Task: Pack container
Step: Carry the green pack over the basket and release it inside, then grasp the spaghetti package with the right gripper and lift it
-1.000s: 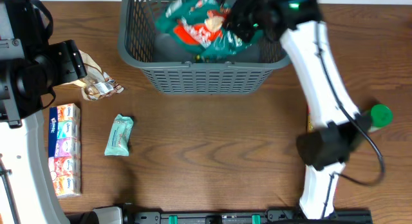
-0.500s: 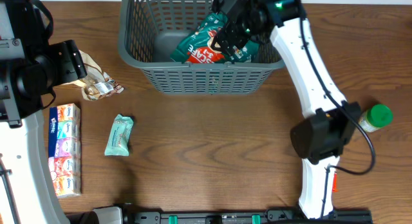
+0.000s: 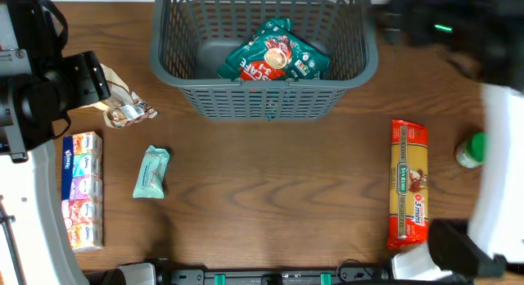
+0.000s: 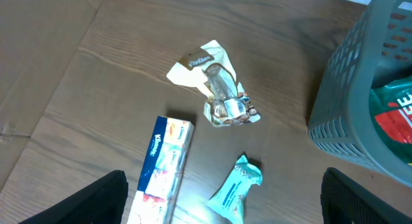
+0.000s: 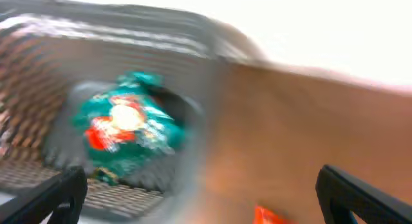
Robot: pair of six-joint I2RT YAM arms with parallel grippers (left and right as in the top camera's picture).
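Note:
The container (image 3: 262,86), a dark grey slotted basket, stands at the top centre of the table. A green and red snack bag (image 3: 274,60) lies inside it, free of any gripper. My right gripper (image 3: 405,27) is a dark blur just right of the basket's rim. Its wrist view shows it open (image 5: 203,198) and empty, with the basket (image 5: 193,121) and bag (image 5: 125,124) blurred to its left. My left gripper (image 3: 90,76) hangs open (image 4: 222,205) at the far left, holding nothing. In the left wrist view the basket (image 4: 360,89) is at the right edge.
A crumpled beige wrapper (image 3: 123,105) (image 4: 219,95), a teal pouch (image 3: 151,172) (image 4: 235,192) and a tissue multipack (image 3: 82,189) (image 4: 164,166) lie at the left. An orange spaghetti pack (image 3: 408,183) and a green-capped bottle (image 3: 471,150) are at the right.
My right gripper opened and let go of the green and red bag, which now lies in the basket. That arm swung out to the right. The left arm stayed still.

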